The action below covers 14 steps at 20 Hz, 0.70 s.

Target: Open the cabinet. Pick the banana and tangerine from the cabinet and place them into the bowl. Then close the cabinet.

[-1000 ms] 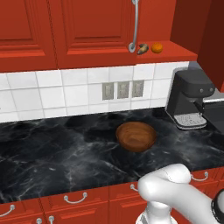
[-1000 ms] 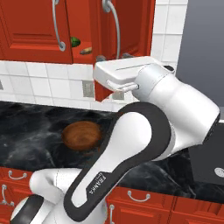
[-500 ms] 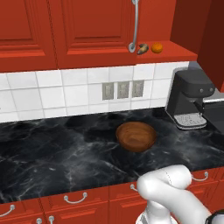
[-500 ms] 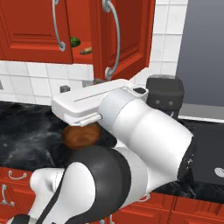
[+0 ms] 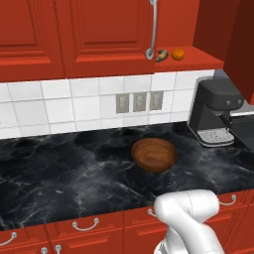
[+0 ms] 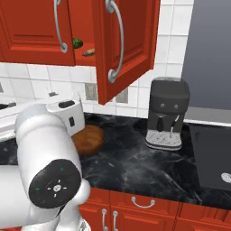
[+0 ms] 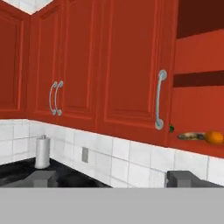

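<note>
1. Since half a second ago, the arm has swung back and down: in the right base view its big white links now bunch at the lower left, no longer stretched across the middle.
2. One door of the cabinet (image 6: 122,43) stands open, the other is shut.
3. On its bottom shelf lie the banana (image 7: 191,136) and the tangerine (image 7: 215,137), touching or nearly so, with a small green ball (image 6: 77,43) further in.
4. Seen from the hand, the jaws (image 7: 112,178) sit low and spread wide, nothing between them; both fruits lie up and to the right, well apart from the tips.
5. On the black marble counter (image 5: 59,173) rests the bowl, holding nothing, with a coffee machine (image 5: 217,111) off to its right.
</note>
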Motion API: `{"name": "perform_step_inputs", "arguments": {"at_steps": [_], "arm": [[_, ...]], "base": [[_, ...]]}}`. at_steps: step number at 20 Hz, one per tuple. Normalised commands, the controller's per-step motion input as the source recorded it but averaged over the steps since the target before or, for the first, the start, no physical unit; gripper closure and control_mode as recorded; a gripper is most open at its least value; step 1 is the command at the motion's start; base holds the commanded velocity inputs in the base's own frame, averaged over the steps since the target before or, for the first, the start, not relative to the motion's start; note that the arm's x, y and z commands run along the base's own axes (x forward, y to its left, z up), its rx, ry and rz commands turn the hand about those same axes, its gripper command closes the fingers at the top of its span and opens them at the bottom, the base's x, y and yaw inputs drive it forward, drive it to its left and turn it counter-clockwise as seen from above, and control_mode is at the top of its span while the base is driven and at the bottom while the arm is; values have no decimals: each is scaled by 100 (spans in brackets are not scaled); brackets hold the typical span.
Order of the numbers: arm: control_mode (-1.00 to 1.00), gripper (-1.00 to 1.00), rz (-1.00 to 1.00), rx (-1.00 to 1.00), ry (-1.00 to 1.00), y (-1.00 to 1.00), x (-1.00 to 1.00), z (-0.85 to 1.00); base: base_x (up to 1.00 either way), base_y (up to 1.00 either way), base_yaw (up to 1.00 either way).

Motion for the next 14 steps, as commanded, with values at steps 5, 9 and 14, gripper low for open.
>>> {"name": "perform_step_inputs", "arguments": {"at_steps": [5, 9, 14], "arm": [[-100, -100, -50, -22, -19, 85, 36, 0], [-100, -100, -56, -11, -5, 31, 77, 0], [-100, -100, -43, 0, 0, -2, 69, 0]], "base": [[0, 0, 0], [0, 0, 0], [0, 0, 0]]}}
